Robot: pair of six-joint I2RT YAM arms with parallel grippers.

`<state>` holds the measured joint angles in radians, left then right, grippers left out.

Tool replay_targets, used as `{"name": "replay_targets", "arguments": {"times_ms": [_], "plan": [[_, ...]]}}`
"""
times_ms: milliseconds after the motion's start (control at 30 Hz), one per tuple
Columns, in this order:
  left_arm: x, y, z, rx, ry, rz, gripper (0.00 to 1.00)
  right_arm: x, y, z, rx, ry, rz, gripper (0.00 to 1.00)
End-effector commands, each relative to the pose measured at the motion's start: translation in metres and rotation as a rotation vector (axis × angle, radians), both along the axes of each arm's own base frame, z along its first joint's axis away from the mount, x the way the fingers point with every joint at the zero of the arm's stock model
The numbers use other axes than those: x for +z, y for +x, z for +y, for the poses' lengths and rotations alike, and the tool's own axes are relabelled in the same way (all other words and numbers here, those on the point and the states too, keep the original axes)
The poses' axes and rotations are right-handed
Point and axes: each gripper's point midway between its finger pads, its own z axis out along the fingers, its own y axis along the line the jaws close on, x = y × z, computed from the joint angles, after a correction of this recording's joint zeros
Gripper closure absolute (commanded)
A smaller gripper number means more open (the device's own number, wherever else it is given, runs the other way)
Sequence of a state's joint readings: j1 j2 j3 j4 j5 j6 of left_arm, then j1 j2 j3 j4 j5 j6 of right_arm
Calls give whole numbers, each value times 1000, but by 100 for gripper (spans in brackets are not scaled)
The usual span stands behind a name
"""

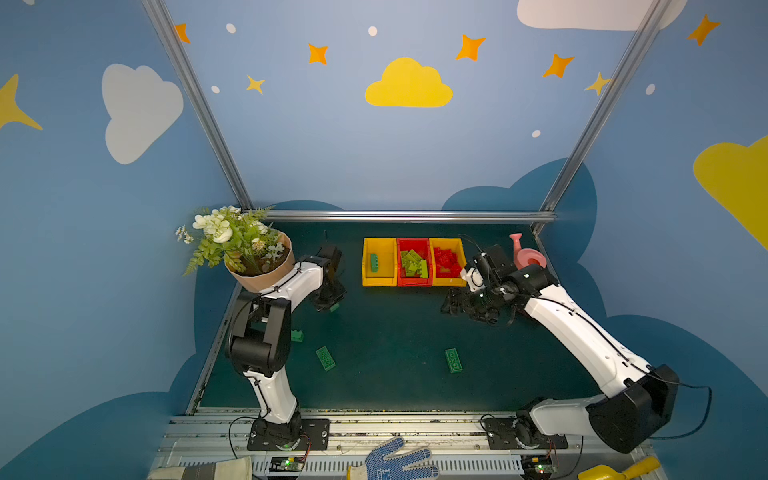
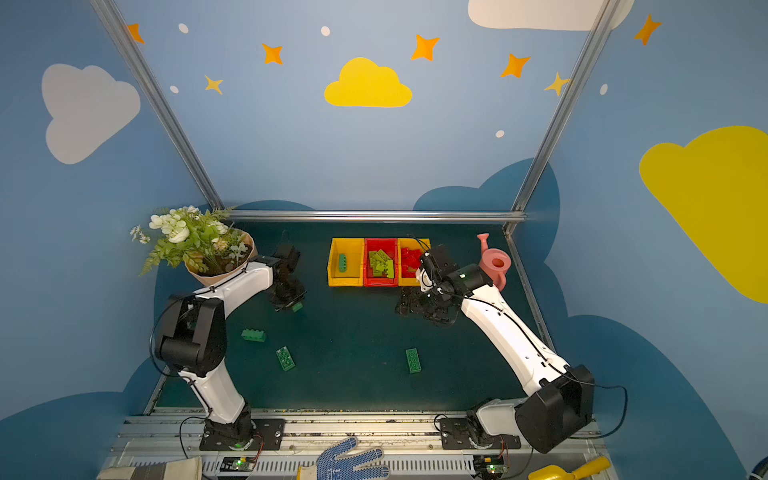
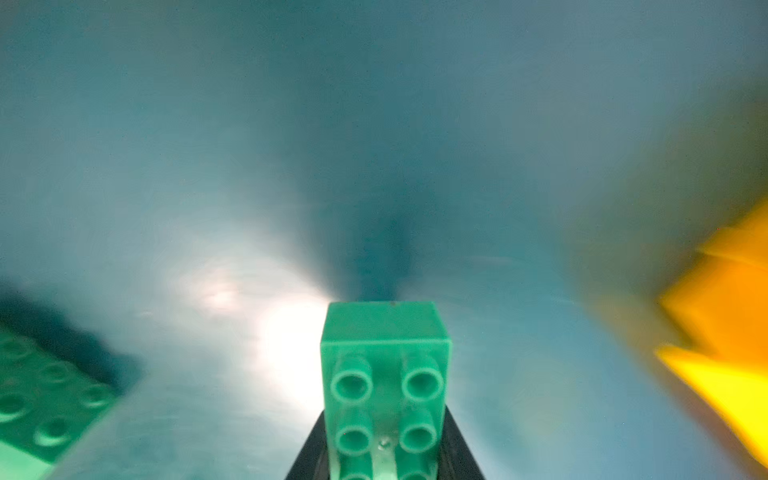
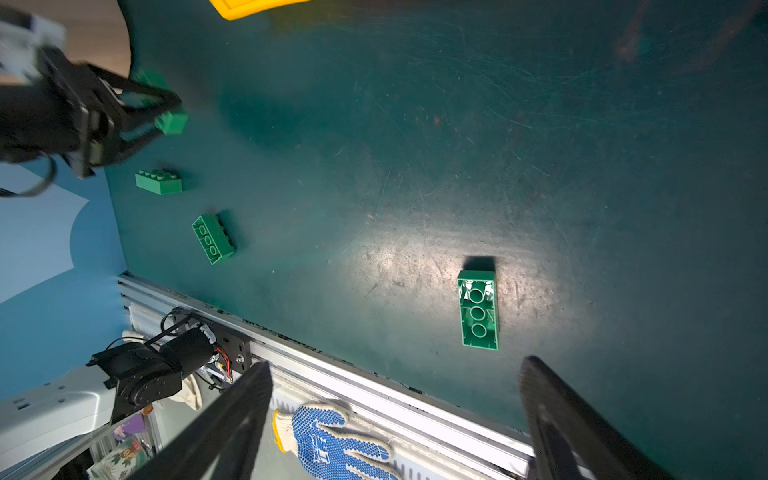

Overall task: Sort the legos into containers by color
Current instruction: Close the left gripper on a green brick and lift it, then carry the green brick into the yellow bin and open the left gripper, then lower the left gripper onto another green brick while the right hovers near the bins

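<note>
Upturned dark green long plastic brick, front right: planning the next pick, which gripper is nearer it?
Right. The right gripper hangs open close behind the upturned dark green long brick; the left gripper, shut on another dark green studded brick, is farther off at the mat's left.

The left arm [image 1: 272, 395] and right arm [image 1: 582, 332] wear glossy white shells [image 1: 303, 278] between black joints [image 1: 257, 345]. Thin black cables [image 1: 690, 387] trail along them. Black base plates [image 1: 313, 428] carry silver screws [image 1: 323, 434]. The right gripper [image 4: 395, 363] has ribbed black fingers [image 4: 232, 415].
</note>
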<state>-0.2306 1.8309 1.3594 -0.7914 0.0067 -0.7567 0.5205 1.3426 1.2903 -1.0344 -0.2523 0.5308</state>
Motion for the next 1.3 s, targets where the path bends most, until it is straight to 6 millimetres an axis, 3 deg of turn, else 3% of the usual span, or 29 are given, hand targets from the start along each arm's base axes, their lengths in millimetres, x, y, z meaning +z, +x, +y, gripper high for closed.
{"name": "replay_targets", "arguments": {"times_ms": [0,100,233,600,667,767,867,1000,1100,1267], "plan": [[25,34,-21,-147,38,-57,70,7,-8,-10,-25,-18,-8,9],[40,71,-50,-268,60,-98,70,7,-13,-16,-42,-31,-7,9],[42,107,-78,-360,96,-100,70,10,-23,-27,-73,-43,-14,9],[25,153,-130,-413,-20,-150,67,17,-52,-64,-211,-89,-39,9],[24,159,-137,-417,-46,-172,58,19,-56,-70,-231,-91,-45,9],[29,164,-142,-416,-66,-195,30,20,-60,-75,-252,-95,-47,9],[45,164,-144,-419,-79,-220,20,21,-60,-75,-256,-89,-53,9],[74,153,-133,-407,-48,-241,19,18,-55,-68,-231,-69,-52,9],[87,134,-112,-377,9,-222,19,15,-46,-54,-181,-43,-44,9],[88,80,-63,-260,46,-181,19,13,-26,-25,-70,2,-35,9]]}}
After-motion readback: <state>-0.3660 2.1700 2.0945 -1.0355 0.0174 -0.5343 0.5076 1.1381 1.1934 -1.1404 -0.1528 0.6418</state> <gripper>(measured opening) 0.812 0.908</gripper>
